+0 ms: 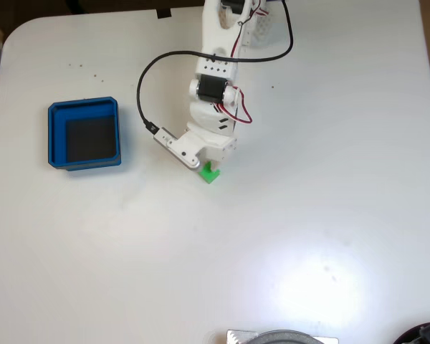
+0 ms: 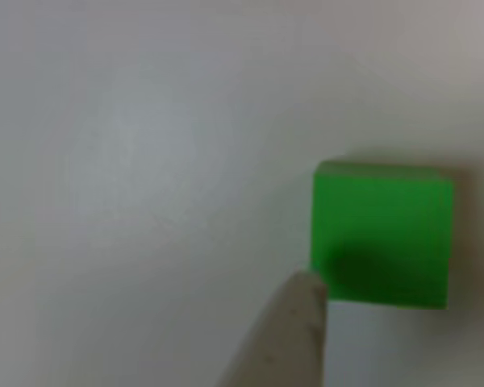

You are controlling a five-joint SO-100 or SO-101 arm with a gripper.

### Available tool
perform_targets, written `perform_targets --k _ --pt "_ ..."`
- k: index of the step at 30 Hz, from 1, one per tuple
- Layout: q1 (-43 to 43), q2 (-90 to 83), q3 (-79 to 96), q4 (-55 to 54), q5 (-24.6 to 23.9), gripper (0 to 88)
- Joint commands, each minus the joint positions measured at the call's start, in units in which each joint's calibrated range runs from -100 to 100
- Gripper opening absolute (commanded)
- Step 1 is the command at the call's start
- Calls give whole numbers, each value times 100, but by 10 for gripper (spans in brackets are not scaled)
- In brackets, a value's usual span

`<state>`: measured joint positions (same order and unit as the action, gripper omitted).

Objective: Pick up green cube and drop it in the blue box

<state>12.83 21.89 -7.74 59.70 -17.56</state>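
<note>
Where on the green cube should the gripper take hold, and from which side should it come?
Grip the green cube across two opposite flat side faces, coming straight down from above. It lies flat on the table with open space around it, and one fingertip already stands at its left face.

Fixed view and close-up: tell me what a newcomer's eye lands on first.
In the fixed view, the green cube stands out brightest, on the white table near the centre, partly under the white arm's tool. The blue box, with its dark floor, sits apart at the left. In the other view the cube looms large at the right, with one pale fingertip at its lower left corner.
</note>
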Motion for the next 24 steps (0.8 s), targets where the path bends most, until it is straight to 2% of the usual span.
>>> perform_targets --k 1,11,19,24 --pt "-131 44 -384 -39 -73 238" --pt "-146 77 -402 -63 -39 239" --pt "-123 378 -402 -764 -39 284" --pt "-115 412 -402 -797 -39 284"
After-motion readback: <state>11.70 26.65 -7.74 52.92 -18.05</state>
